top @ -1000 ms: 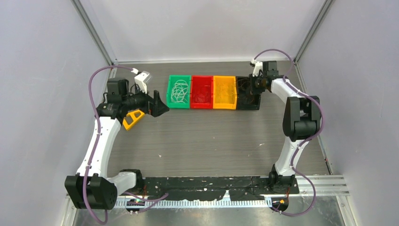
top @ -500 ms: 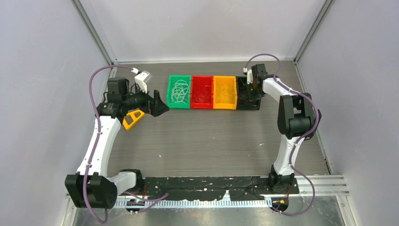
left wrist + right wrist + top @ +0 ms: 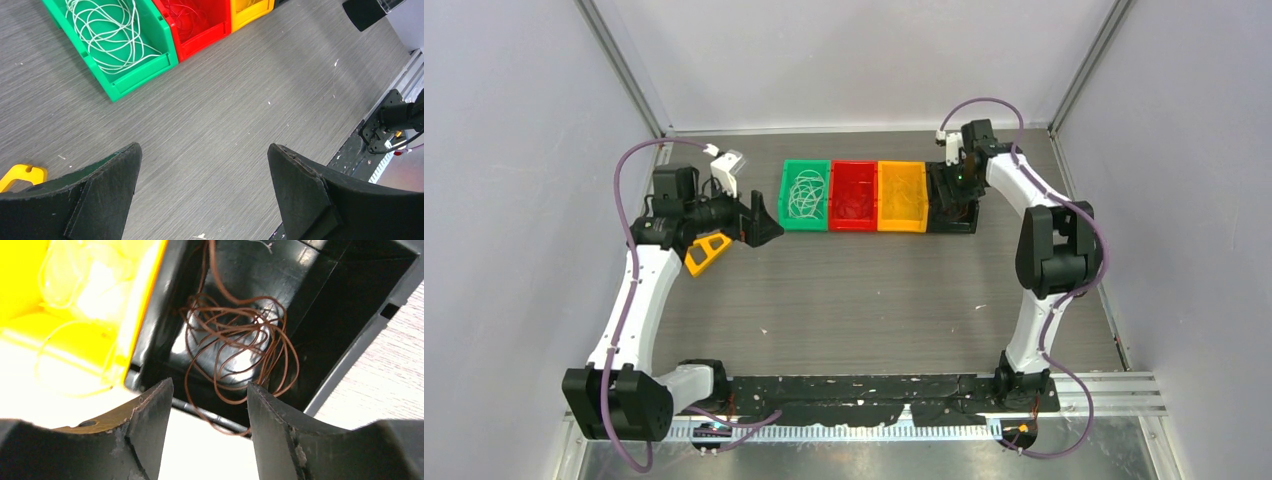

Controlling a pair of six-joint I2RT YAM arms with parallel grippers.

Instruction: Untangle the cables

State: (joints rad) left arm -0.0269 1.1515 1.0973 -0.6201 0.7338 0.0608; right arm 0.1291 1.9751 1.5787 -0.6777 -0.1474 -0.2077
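Four bins stand in a row at the back. The green bin (image 3: 804, 195) holds whitish cables (image 3: 107, 32), the red bin (image 3: 852, 195) thin red cables (image 3: 187, 20), and the yellow bin (image 3: 901, 195) pale yellow cables (image 3: 65, 290). Brown cables (image 3: 235, 340) lie coiled in the black bin (image 3: 320, 285), with one loop hanging over its near rim. My right gripper (image 3: 210, 385) hovers open just above that rim, gripping nothing; the loop passes between its fingers. My left gripper (image 3: 204, 147) stands wide open over bare table, left of the green bin.
The enclosure's grey walls close in on three sides. A black strip (image 3: 874, 385) runs along the near edge between the arm bases. A yellow part (image 3: 20, 175) on the table shows beside the left gripper's left finger.
My right gripper has gone from shut to open and shifted left over the black bin. The left arm has not moved.
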